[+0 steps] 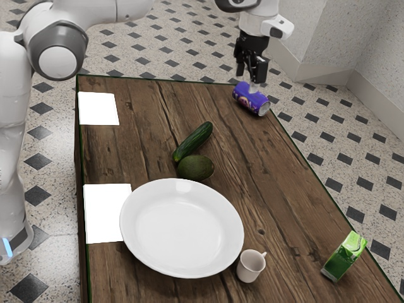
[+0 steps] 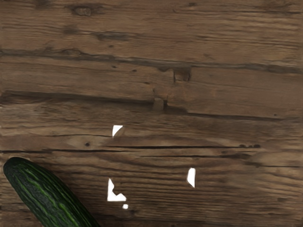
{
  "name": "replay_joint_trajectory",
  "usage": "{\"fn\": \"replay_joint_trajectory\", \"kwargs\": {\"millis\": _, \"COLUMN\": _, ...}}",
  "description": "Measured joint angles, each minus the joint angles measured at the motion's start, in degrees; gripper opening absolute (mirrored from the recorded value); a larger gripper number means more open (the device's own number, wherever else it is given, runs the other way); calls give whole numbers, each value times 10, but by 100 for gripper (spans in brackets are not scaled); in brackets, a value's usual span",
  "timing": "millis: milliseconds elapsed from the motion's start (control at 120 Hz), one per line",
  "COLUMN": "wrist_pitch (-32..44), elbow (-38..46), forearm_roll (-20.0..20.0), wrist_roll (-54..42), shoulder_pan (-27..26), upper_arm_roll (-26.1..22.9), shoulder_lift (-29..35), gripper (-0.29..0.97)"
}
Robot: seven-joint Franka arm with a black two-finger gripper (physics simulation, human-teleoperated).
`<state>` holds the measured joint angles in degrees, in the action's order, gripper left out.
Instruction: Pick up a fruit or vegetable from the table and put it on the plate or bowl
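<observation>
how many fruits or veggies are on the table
2: a cucumber lying near the table's middle, and an avocado right beside it, between the cucumber and the white plate. None looks hidden.

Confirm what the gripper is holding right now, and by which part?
Nothing. The gripper hangs open above the table; under it the wrist view has bare wood and one end of the cucumber.

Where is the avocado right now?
In the exterior view, the avocado lies just beyond the white plate's far rim, beside the cucumber's nearer end.
</observation>
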<state>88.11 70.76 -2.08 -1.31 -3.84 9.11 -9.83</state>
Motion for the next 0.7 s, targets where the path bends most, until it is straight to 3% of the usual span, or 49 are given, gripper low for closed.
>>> {"fn": "replay_joint_trajectory", "kwargs": {"millis": 367, "wrist_pitch": -18, "elbow": 8, "forearm_roll": 0, "wrist_roll": 25, "shoulder_pan": -8, "upper_arm_roll": 16, "shoulder_lift": 6, "gripper": 68}}
{"fn": "replay_joint_trajectory", "kwargs": {"millis": 567, "wrist_pitch": 36, "elbow": 231, "forearm_roll": -25, "wrist_roll": 85, "shoulder_pan": 3, "upper_arm_roll": 126, "shoulder_lift": 57, "gripper": 68}}
{"fn": "replay_joint_trajectory", "kwargs": {"millis": 700, "wrist_pitch": 65, "elbow": 270, "forearm_roll": -41, "wrist_roll": 127, "shoulder_pan": 20, "upper_arm_roll": 142, "shoulder_lift": 64, "gripper": 68}}
